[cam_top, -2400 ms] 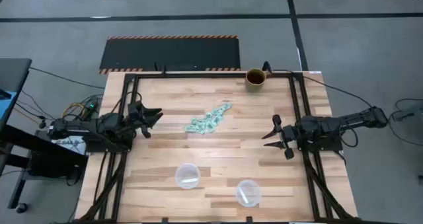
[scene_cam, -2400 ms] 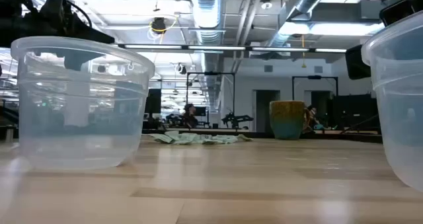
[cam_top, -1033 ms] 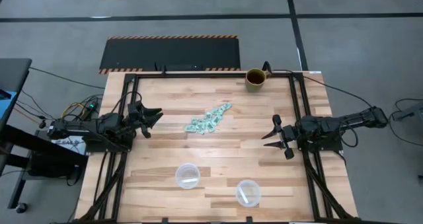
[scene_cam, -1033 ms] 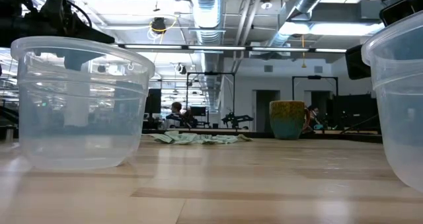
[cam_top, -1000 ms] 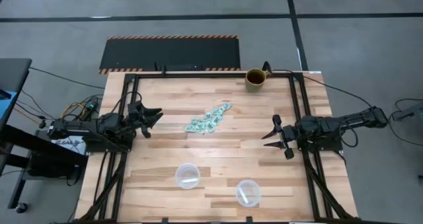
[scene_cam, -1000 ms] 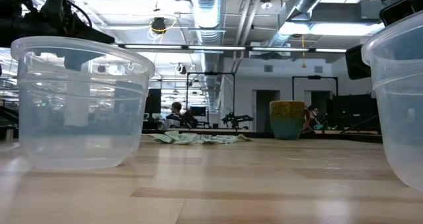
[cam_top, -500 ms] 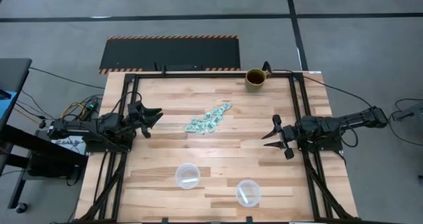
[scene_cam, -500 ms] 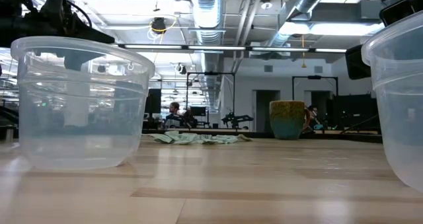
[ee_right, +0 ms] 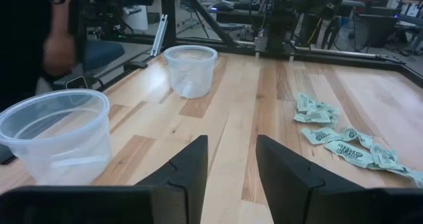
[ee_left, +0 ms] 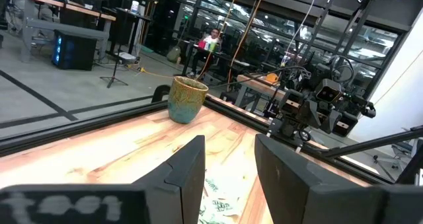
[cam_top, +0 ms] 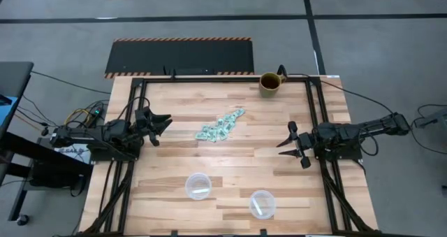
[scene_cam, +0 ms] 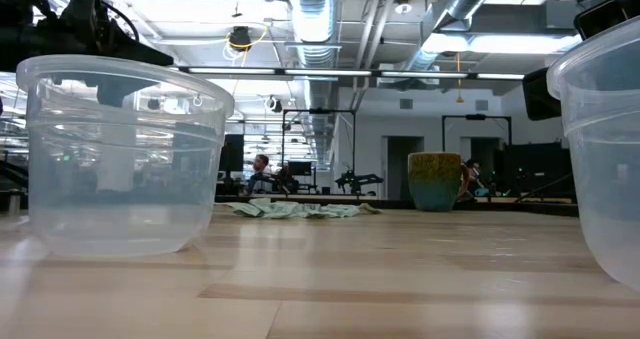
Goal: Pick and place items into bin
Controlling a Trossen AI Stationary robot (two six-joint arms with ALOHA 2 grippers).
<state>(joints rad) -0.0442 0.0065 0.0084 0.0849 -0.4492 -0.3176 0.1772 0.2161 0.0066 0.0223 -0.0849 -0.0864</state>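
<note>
The items [cam_top: 220, 126] are a heap of tiny pale mint-green and whitish pieces lying on the wooden table's middle, also seen as items [ee_right: 344, 141] in the right wrist view and items [ee_left: 221, 201] in the left wrist view. My left gripper [cam_top: 164, 125] hovers open near the table's left edge, left of the heap. My right gripper [cam_top: 285, 142] hovers open near the right edge, right of the heap. Both touch nothing. Two clear round cups [cam_top: 198, 186] [cam_top: 262, 203] stand upright near the table's near edge.
A brown mug [cam_top: 270, 82] stands at the far edge. Black rails [cam_top: 133, 160] run along the table's left, right and far sides. In the right wrist view a person's blurred hand [ee_right: 58, 52] shows beyond the cups [ee_right: 191, 69] [ee_right: 56, 135].
</note>
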